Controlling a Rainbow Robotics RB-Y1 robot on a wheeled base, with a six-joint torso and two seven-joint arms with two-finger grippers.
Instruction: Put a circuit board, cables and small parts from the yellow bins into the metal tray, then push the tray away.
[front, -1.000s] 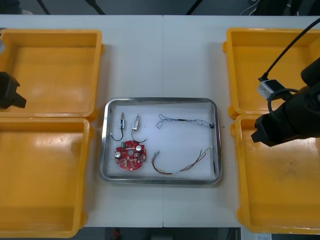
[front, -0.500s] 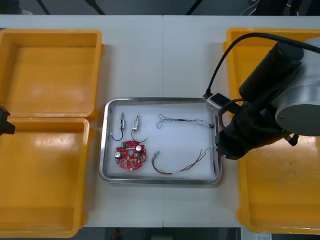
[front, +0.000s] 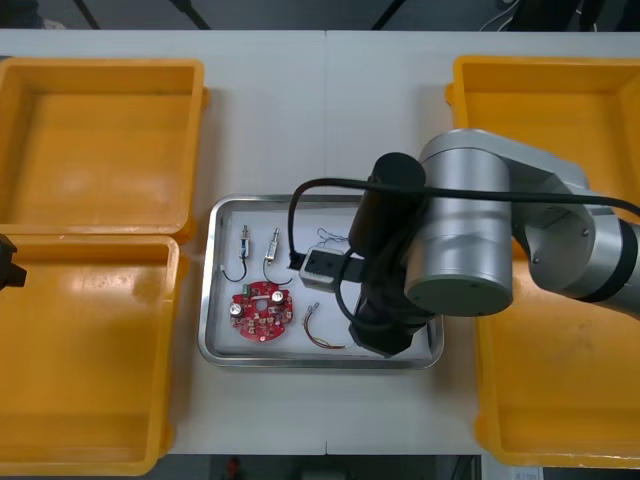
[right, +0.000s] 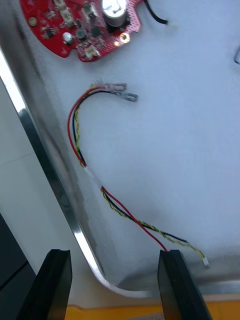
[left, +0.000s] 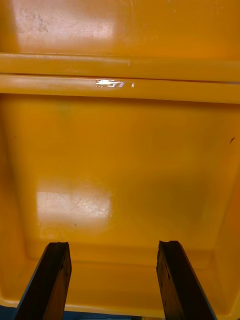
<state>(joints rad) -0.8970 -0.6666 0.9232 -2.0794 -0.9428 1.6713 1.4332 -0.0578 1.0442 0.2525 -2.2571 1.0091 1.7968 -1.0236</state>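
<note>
My right hand (right: 115, 257) hangs spread above the red and yellow cable (right: 92, 172) in the metal tray (right: 50, 170); left hand (left: 112, 247) likewise, over a yellow bin (left: 120, 150).

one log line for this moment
right gripper open, low at tray corner, by red-yellow cable | left gripper open, idle over bin | in tray: board, parts

My light tabletop (front: 270, 120) has a seam (front: 325, 100) running from far to near down its middle. On its left side lie the far left yellow bin (front: 100, 140) and the near left yellow bin (front: 85, 360), rims touching. On the right, the far right yellow bin (front: 520, 100) and near right yellow bin (front: 560, 400) meet likewise. The metal tray (front: 207, 290) lies flat between the pairs, across the seam.
</note>
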